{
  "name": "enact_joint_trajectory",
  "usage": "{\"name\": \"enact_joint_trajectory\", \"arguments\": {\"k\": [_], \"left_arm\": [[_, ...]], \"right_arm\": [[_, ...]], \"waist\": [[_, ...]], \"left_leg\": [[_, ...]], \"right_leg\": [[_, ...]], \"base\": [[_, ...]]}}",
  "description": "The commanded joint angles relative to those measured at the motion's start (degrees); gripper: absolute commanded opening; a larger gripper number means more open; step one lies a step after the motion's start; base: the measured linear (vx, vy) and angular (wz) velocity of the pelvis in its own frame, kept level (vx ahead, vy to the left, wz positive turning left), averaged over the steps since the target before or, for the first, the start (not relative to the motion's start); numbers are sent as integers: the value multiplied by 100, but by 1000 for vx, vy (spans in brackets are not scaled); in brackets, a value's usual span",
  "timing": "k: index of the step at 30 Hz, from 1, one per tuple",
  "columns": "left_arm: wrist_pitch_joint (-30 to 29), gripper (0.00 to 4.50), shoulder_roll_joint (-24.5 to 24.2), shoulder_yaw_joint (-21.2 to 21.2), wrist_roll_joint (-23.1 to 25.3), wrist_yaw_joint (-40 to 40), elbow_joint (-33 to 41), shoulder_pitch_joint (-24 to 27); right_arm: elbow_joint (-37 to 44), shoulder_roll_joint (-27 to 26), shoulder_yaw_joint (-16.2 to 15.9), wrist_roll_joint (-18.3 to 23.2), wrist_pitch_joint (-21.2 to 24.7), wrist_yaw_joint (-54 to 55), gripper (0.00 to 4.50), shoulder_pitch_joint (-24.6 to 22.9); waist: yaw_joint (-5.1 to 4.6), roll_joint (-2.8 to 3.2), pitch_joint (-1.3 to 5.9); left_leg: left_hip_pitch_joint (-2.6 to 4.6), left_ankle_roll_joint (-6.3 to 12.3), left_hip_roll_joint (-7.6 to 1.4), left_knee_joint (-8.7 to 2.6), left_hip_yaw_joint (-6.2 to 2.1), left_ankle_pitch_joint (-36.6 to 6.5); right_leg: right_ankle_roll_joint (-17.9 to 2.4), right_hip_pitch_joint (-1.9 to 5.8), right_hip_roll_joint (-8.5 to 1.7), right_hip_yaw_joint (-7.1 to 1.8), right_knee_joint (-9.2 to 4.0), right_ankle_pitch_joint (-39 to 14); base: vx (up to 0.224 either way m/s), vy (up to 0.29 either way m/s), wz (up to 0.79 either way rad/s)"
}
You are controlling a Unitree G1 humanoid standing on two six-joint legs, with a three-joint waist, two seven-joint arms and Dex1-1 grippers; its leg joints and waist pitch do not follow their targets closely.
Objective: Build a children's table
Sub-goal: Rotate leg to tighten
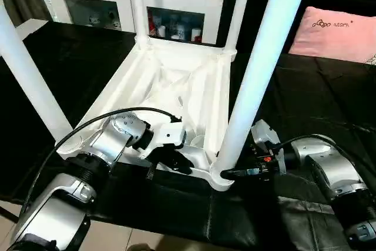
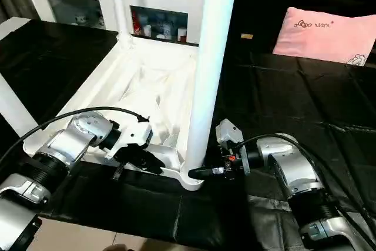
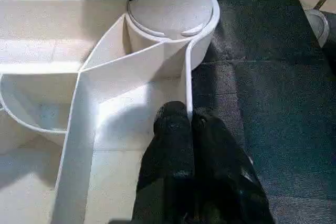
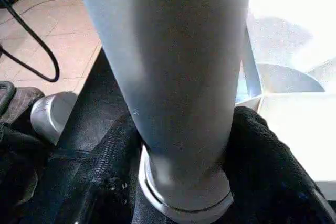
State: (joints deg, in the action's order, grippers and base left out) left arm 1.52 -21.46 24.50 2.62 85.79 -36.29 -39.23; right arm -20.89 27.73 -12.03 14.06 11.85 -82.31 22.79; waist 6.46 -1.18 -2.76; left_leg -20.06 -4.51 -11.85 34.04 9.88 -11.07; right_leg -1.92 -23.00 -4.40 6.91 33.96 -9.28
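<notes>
Right gripper (image 4: 184, 145) clamps near leg (image 1: 258, 74), left gripper (image 3: 189, 121) pinches tabletop (image 1: 176, 80) wall; skewed twisting could jam the socket.

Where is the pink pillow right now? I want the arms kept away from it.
The pink pillow lies at the far right of the head view, on the black surface beyond the right gripper.

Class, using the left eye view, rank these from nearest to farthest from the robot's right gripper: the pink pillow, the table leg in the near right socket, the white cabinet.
1. Table leg, right at the right gripper.
2. Pink pillow, far right, behind.
3. White cabinet, far back left.
</notes>
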Motion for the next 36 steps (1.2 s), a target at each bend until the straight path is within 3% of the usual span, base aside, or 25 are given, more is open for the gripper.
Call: {"name": "enact_joint_trajectory", "arguments": {"k": [1, 3, 6, 9, 10, 11, 12, 13, 15, 17, 21, 27, 28, 31, 36], "left_arm": [[-71, 0, 98, 141, 100, -24, 79, -64], [-85, 0, 99, 137, 100, -34, 79, -63], [-838, 0, 425, -91, 80, -782, 134, -143], [-1172, 0, 624, -207, 71, -1205, 182, -160], [-1314, 0, 699, -246, 63, -1350, 208, -161], [-1314, 0, 699, -246, 63, -1350, 208, -161], [-1718, 0, 998, -419, -14, -1856, 276, -168], [-2040, 0, 1252, -567, -90, -2254, 336, -177], [-2303, 0, 1482, -713, -114, -2618, 354, -210], [-2405, 0, 1588, -787, -110, -2793, 336, -239], [-2734, 0, 2129, -1228, -341, -3631, 150, -433], [-2833, 0, 2186, -1207, -189, -3818, 309, -377], [-2816, 0, 2137, -1201, -171, -3784, 332, -352], [-2790, 0, 2041, -1230, -176, -3692, 379, -291], [-2670, 0, 1743, -1242, -143, -3534, 388, -179]], "right_arm": [[169, -62, 104, 193, 162, 122, 203, -7], [177, -67, 108, 193, 164, 140, 202, -9], [379, -453, 277, -13, 664, 1388, 202, -136], [517, -668, 307, -183, 827, 1991, 202, -242], [571, -751, 309, -272, 854, 2216, 201, -285], [571, -751, 309, -272, 854, 2216, 200, -285], [601, -1132, 376, -536, 1088, 3093, 199, -323], [522, -1498, 483, -739, 1348, 3917, 198, -278], [428, -1861, 615, -800, 1560, 4601, 196, -193], [386, -2032, 680, -781, 1626, 4862, 195, -145], [35, -2692, 759, -1011, 1701, 6012, 194, 165], [-43, -3022, 957, -1142, 1788, 6533, 194, 391], [3, -2970, 902, -1130, 1726, 6419, 249, 374], [111, -2884, 824, -1112, 1646, 6252, 266, 298], [580, -2556, 670, -1124, 1515, 5850, 320, -74]], "waist": [[-32, 22, 383], [-38, 13, 381], [-68, 13, 351], [-135, 1, 335], [-152, 5, 332], [-206, -14, 321], [-226, 6, 325], [-324, 12, 312], [-419, 6, 337], [-488, 19, 338], [-580, 47, 366], [-573, 33, 390], [-563, 30, 393], [-547, 85, 407], [-524, 64, 391]], "left_leg": [[23, 312, -189, -371, -14, -985], [22, 300, -188, -375, -19, -1000], [39, 214, -189, -393, -24, -1135], [54, 91, -132, -384, -44, -1292], [46, 94, -131, -386, -52, -1302], [-1, 97, -118, -392, -69, -1315], [-18, 98, -113, -390, -74, -1345], [22, 9, -103, -375, -67, -1401], [-18, -2, -57, -359, -90, -1413], [-15, 90, -56, -354, -89, -1425], [-5, 175, -85, -371, -83, -1350], [-28, 344, -99, -380, -52, -954], [-31, 373, -106, -384, -48, -860], [-37, 407, -113, -381, -49, -683], [-28, 428, -123, -389, -41, -743]], "right_leg": [[-907, 346, -424, -341, -436, -1766], [-889, 347, -422, -337, -441, -1803], [-822, 328, -418, -330, -470, -2088], [-469, 323, -443, -295, -598, -2885], [-455, 315, -441, -284, -597, -2900], [-373, 345, -433, -255, -608, -2981], [-332, 355, -433, -247, -616, -3041], [-357, 281, -419, -247, -637, -3064], [-249, 334, -422, -191, -665, -3229], [-242, 316, -409, -184, -694, -3183], [-530, 301, -400, -228, -641, -2578], [-795, 351, -407, -297, -538, -1789], [-839, 361, -410, -307, -514, -1631], [-959, 382, -412, -320, -468, -1282], [-977, 387, -409, -318, -482, -1295]], "base": [[0, 0, 0], [0, 0, 0], [0, 0, 0], [0, 0, 0], [0, 0, 0], [0, 0, 0], [0, 0, 0], [0, 0, 0], [0, 0, 0], [0, 0, 0], [0, 0, 0], [0, 0, 0], [0, 0, 0], [0, 0, 0], [0, 0, 0]]}}
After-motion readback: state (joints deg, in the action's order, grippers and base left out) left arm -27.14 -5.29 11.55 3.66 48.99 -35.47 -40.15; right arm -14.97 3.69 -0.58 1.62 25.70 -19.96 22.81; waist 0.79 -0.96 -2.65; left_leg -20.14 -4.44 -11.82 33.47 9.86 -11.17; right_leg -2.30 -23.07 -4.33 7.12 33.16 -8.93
